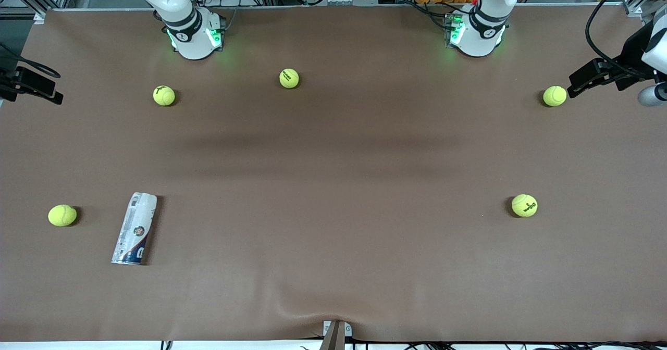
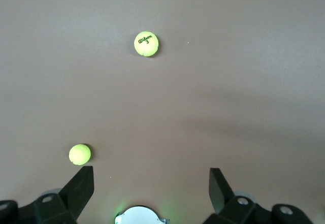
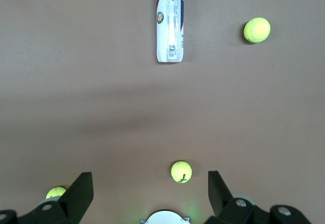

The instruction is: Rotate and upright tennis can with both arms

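Note:
The tennis can (image 1: 134, 228) lies on its side on the brown table, near the front camera and toward the right arm's end. Its navy end points toward the front camera. It also shows in the right wrist view (image 3: 169, 21). My right gripper (image 3: 150, 175) is open and empty, high over the table in front of its own base (image 1: 195, 35), well away from the can. My left gripper (image 2: 151, 172) is open and empty, high over its own base (image 1: 477, 32). Both grippers show in the front view.
Several yellow-green tennis balls lie scattered. One (image 1: 62, 215) is beside the can, two (image 1: 164, 95) (image 1: 289, 78) are near the right arm's base, two (image 1: 555, 96) (image 1: 524, 205) are toward the left arm's end. Black gear (image 1: 599, 74) (image 1: 31, 84) overhangs both table ends.

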Robot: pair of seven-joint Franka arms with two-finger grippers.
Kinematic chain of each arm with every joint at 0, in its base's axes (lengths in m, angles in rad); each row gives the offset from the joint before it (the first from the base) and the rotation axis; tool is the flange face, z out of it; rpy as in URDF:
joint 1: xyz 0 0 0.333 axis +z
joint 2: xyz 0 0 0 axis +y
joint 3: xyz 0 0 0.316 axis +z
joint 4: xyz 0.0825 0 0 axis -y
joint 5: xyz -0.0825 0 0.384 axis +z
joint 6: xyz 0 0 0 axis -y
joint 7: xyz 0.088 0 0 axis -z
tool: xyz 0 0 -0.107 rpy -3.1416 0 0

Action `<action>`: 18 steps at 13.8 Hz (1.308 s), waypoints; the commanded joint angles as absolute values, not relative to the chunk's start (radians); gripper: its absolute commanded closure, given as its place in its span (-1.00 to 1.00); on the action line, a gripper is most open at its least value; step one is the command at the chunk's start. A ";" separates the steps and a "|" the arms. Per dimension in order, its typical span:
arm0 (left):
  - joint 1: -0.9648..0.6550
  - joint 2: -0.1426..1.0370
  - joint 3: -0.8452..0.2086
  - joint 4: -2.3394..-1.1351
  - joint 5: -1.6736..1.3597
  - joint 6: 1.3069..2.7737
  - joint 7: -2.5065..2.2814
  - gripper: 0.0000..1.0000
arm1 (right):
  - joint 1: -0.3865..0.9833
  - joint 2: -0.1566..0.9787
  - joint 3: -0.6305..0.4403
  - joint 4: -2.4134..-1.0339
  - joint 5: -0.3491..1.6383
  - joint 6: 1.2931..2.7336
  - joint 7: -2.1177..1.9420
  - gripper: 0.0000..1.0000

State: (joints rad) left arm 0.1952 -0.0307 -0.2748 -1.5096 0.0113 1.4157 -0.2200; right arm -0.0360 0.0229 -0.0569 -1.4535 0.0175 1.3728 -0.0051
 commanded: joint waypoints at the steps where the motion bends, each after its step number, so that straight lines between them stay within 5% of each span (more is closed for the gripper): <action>1: 0.204 -0.040 -0.281 -1.502 0.021 1.401 -0.215 -1.00 | -0.057 0.006 -0.038 -1.463 0.000 1.379 -0.005 -1.00; 11: 0.204 -0.038 -0.287 -1.506 0.026 1.401 -0.215 -1.00 | -0.049 0.037 -0.037 -1.499 -0.009 1.462 -0.005 -1.00; 18: 0.204 -0.040 -0.287 -1.514 0.014 1.401 -0.215 -1.00 | -0.058 0.312 -0.037 -1.493 -0.008 1.653 -0.003 -1.00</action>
